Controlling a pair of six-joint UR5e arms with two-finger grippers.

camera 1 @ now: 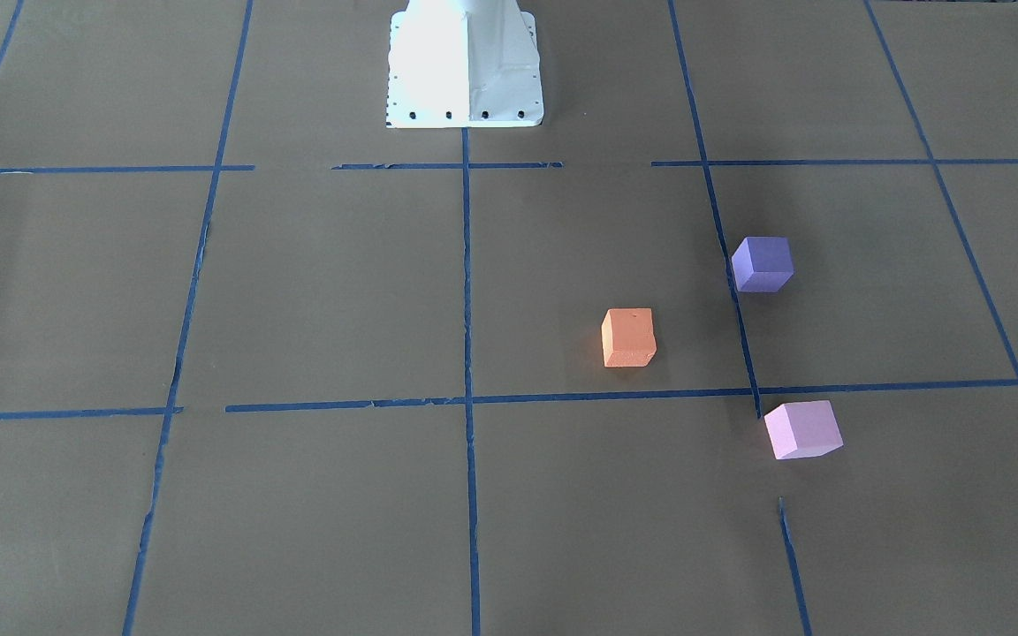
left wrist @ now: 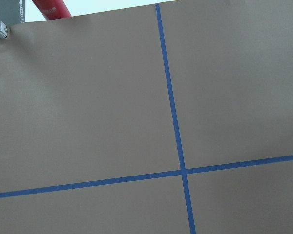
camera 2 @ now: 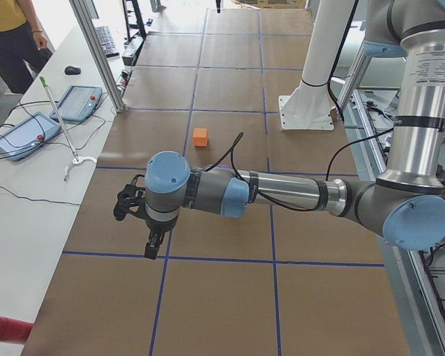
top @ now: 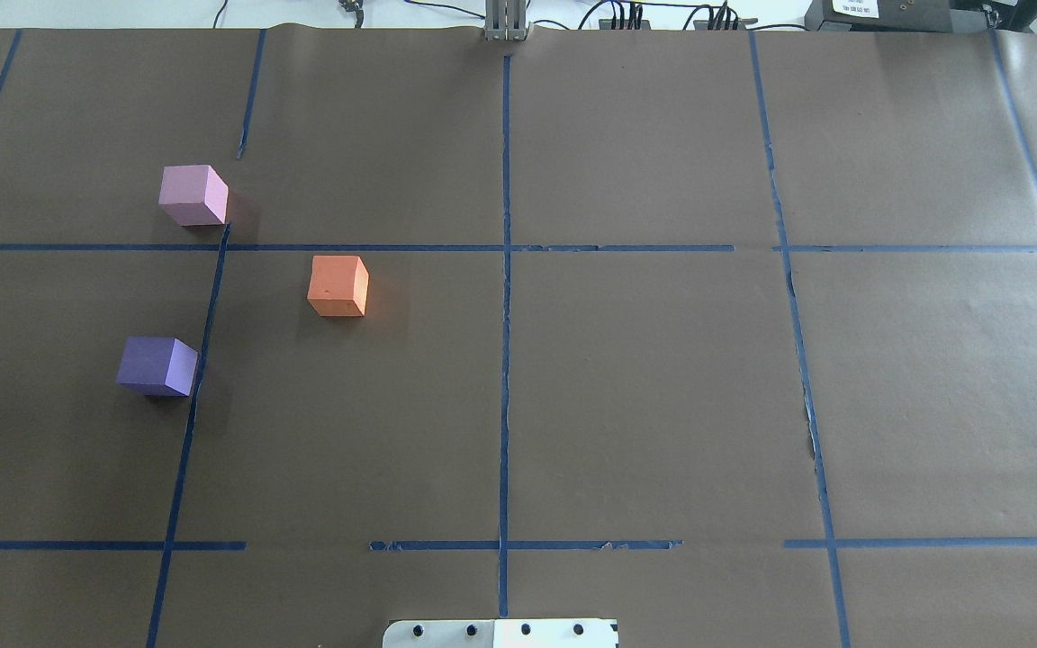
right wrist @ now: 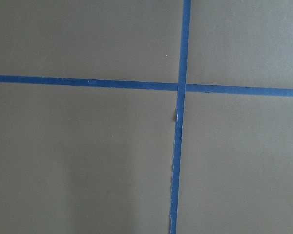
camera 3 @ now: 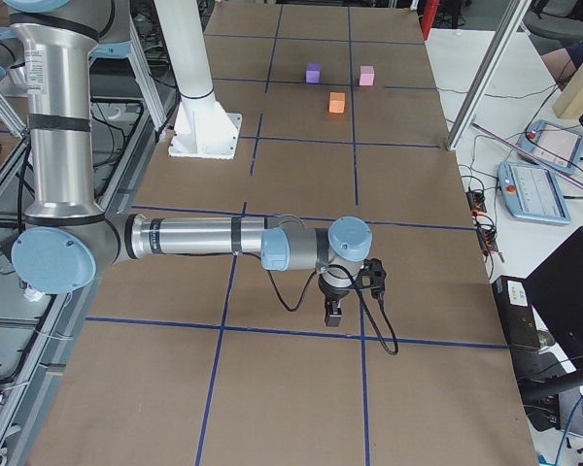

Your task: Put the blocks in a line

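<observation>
In the left-end view the near left arm [camera 2: 423, 111] stands upright at 3 o'clock, bends at the elbow [camera 2: 411, 222] and runs its forearm level toward 9 o'clock. The left gripper [camera 2: 153, 251] hangs from the wrist [camera 2: 167, 178], pointing to 6 o'clock. From the right end the right arm [camera 3: 58, 126] mirrors this — forearm out toward 3 o'clock, right gripper [camera 3: 332, 316] pointing down. Whether either gripper's fingers are parted cannot be told.
</observation>
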